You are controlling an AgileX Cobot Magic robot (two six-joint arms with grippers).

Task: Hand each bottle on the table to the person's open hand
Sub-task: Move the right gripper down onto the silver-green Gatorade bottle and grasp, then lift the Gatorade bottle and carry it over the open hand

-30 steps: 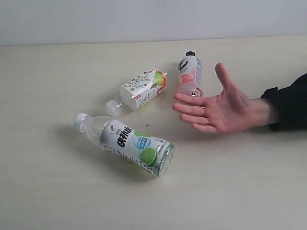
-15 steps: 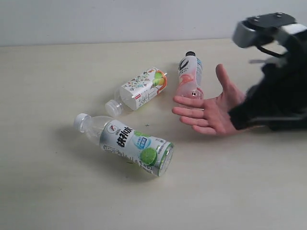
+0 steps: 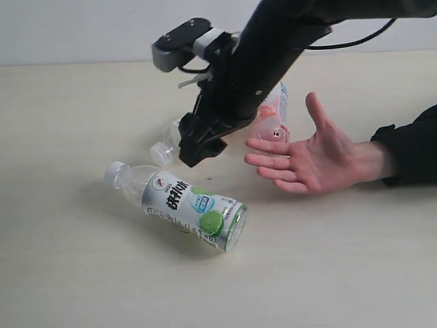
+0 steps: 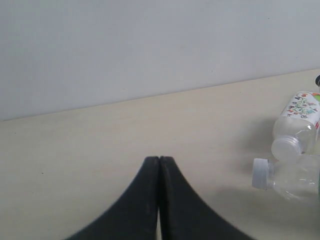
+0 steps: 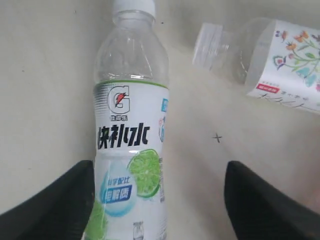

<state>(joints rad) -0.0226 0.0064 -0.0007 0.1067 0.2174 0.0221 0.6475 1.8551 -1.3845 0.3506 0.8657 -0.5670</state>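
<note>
Right gripper (image 3: 199,149) hangs over the table (image 3: 68,273), jaws spread wide, holding nothing. In its wrist view the lime bottle (image 3: 181,205) lies on its side between the two fingers, not gripped. Floral bottle (image 3: 164,152) is just beside it, mostly hidden by the arm, cap showing. Pink bottle (image 3: 273,113) sits just behind the open hand (image 3: 311,160), near its fingertips. Left gripper (image 4: 159,167) is closed and empty, fingers touching.

A plain pale grey-white wall (image 3: 82,31) is running along the far edge of a wide cream-beige table (image 3: 61,280), meeting it in a straight line. Soft, even light is falling across its matte surface, casting only faint shadows, and a few tiny dark specks (image 3: 209,179) are showing on it.
</note>
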